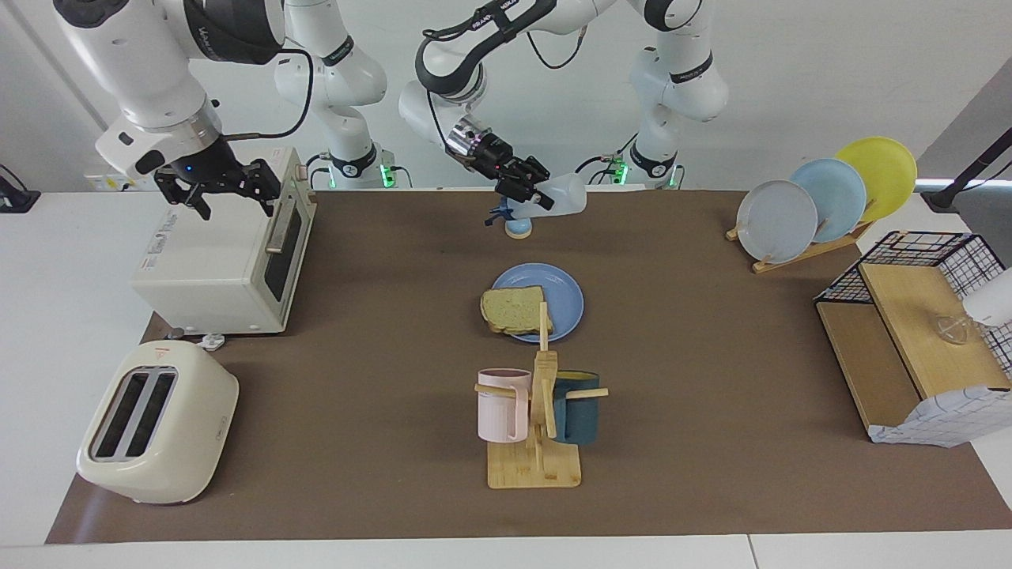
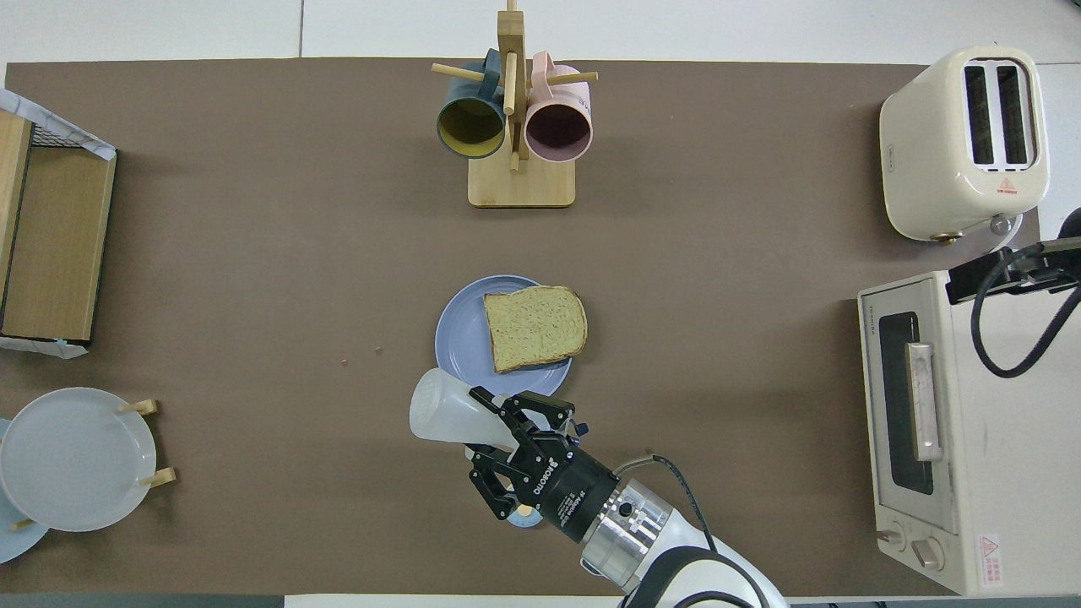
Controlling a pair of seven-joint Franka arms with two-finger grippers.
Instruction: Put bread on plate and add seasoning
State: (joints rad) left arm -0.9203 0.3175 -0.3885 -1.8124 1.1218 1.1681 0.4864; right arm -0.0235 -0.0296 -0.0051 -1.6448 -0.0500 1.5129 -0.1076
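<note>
The bread (image 1: 514, 310) (image 2: 535, 327) lies flat on the blue plate (image 1: 563, 294) (image 2: 460, 338) at mid-table, one edge overhanging the rim toward the right arm's end. My left gripper (image 1: 528, 192) (image 2: 519, 426) is shut on the seasoning (image 1: 561, 195) (image 2: 443, 411), a translucent white bottle held almost level in the air, dark cap tipped slightly down. It hangs over the plate's edge nearest the robots, short of the small bell (image 1: 519, 227) (image 2: 522, 515). My right gripper (image 1: 236, 207) waits open and empty over the toaster oven.
A toaster oven (image 1: 221, 261) and a cream toaster (image 1: 158, 423) stand at the right arm's end. A wooden mug tree (image 1: 538, 427) stands farther from the robots than the plate. A plate rack (image 1: 822, 205) and a wire basket (image 1: 917, 332) occupy the left arm's end.
</note>
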